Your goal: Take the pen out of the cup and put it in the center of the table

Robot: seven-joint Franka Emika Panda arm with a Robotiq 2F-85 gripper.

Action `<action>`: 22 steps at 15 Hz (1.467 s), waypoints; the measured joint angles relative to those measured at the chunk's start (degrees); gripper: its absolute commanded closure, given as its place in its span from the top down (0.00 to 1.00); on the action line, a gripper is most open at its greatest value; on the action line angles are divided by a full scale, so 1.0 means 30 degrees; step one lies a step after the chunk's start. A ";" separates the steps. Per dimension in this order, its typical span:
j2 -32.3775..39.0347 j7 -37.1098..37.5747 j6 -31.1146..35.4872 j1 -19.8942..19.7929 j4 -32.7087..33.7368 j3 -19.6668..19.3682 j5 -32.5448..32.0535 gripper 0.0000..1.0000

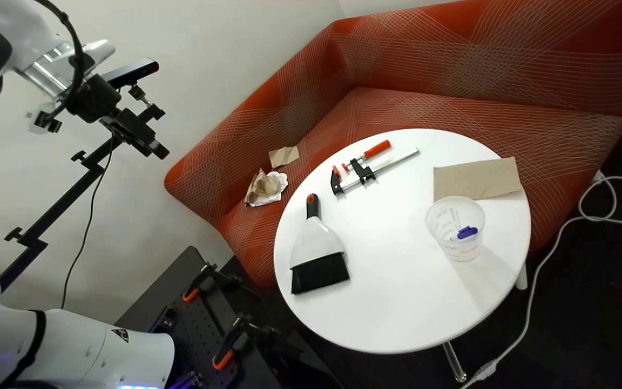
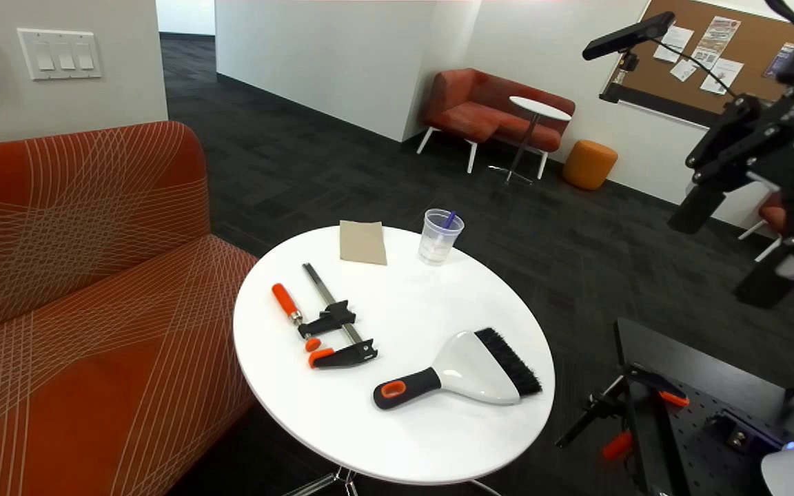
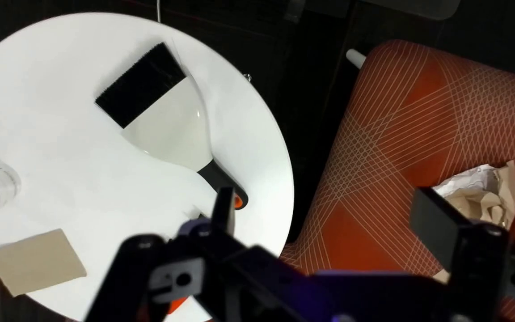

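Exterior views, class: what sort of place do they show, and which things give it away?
Probably an office lounge or waiting area: a red patterned sofa, another red sofa farther back, and a corkboard hung with papers.

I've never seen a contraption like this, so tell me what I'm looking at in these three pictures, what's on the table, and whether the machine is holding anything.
That machine is a robot arm. Two of the pictures look in from outside it, from different places. The wrist view is taken from the arm itself, so its dark fingers loom large along the bottom. They stand apart with nothing between them, so nothing is held. On the round white table lie a hand brush, a clamp and a flat piece of brown paper. A translucent cup stands there too, with a blue pen leaning inside it.
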 measured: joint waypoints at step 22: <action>0.7303 1.1402 1.0814 -0.6719 0.3581 -0.2231 -0.1925 1.00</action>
